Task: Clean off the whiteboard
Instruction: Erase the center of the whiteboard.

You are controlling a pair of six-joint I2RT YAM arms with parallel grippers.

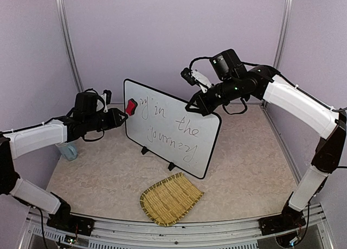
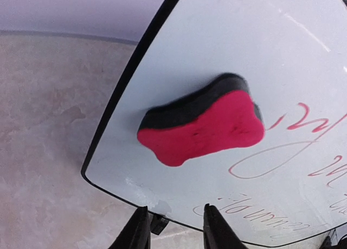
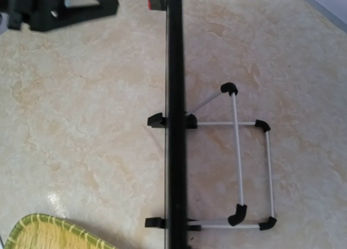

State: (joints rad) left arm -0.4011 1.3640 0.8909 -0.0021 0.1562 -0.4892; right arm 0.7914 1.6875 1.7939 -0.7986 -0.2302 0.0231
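Top cam high, near side; L wrist close on whiteboard (image 2: 217, 43) face, R wrist over its rim.

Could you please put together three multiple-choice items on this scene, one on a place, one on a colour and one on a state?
1. The eraser sits: A on the face of the whiteboard; B on the table; C in the woven tray.
2. The back of the eraser is: A blue; B red; C green.
3. The whiteboard: A is wiped clean; B bears handwriting; C lies flat.
Answers: 1 A, the left wrist view shows it against the board; 2 B, red over a black pad; 3 B, words show across the upright board.
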